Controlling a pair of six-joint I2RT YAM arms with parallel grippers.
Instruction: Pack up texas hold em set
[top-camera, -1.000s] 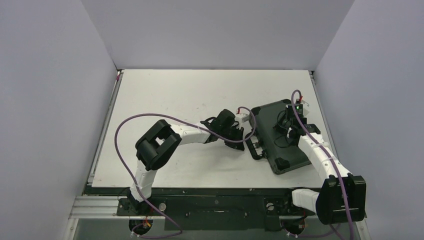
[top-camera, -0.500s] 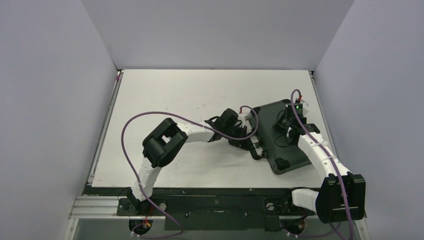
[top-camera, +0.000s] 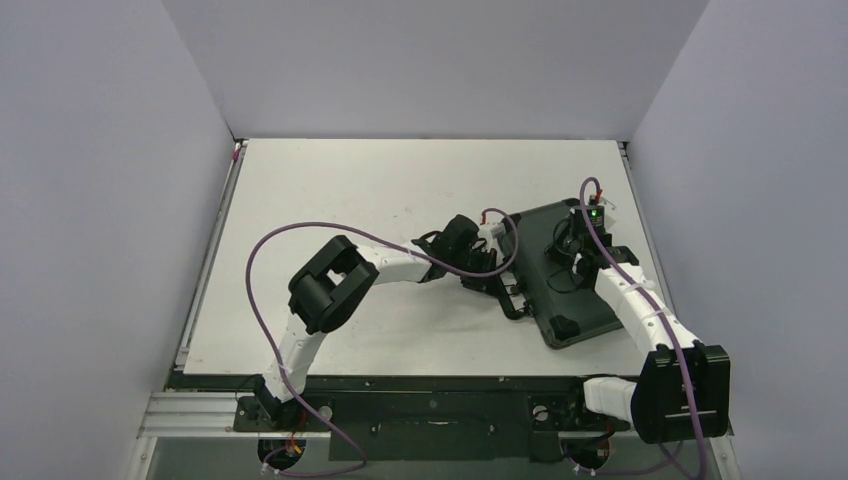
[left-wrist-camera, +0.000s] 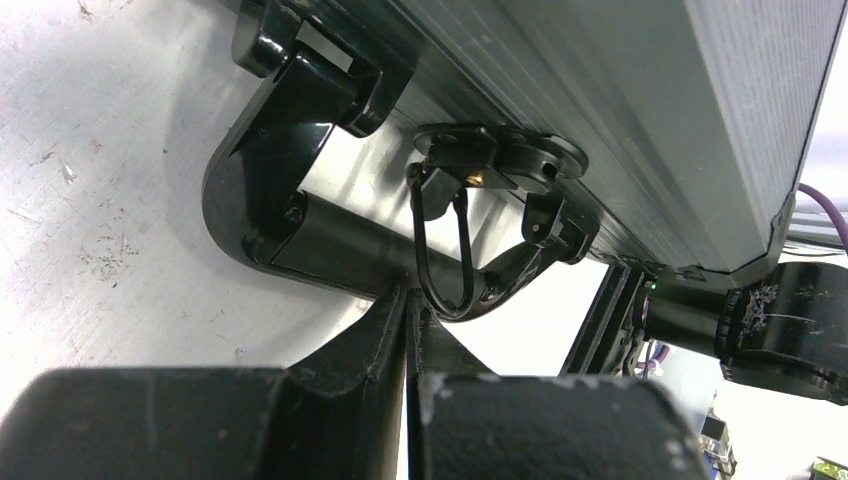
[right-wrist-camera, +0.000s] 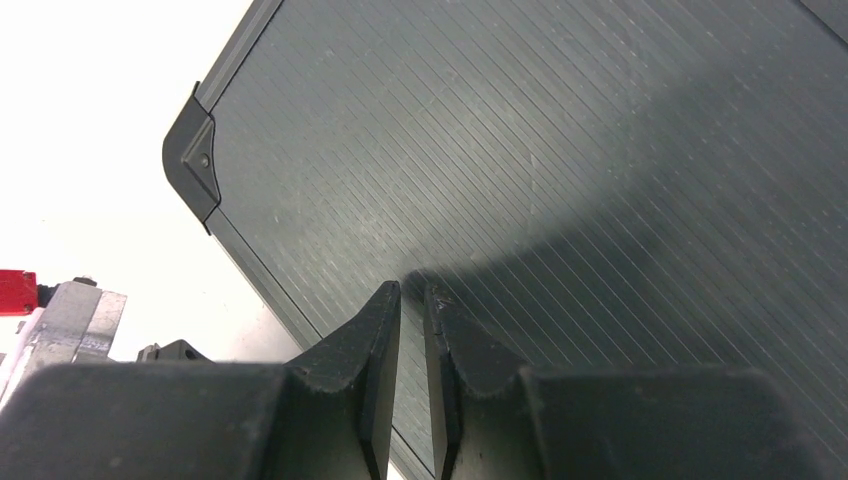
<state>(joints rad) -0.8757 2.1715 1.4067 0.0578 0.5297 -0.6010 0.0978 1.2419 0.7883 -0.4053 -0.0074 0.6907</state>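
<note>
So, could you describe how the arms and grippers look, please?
The left arm and right arm have white links, bulky black joint housings, a purple cable along each. The left gripper and right gripper have black wedge-shaped fingers. A green light glows on the right wrist.

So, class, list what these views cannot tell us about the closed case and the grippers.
Contents of the case: all views, the shut lid covers them.
Whether the latch is fastened: left wrist view unclear, top view too small.
Left gripper tips: top view, its wrist hides them.
Whether the right gripper touches the lid: right wrist view, contact unclear.
</note>
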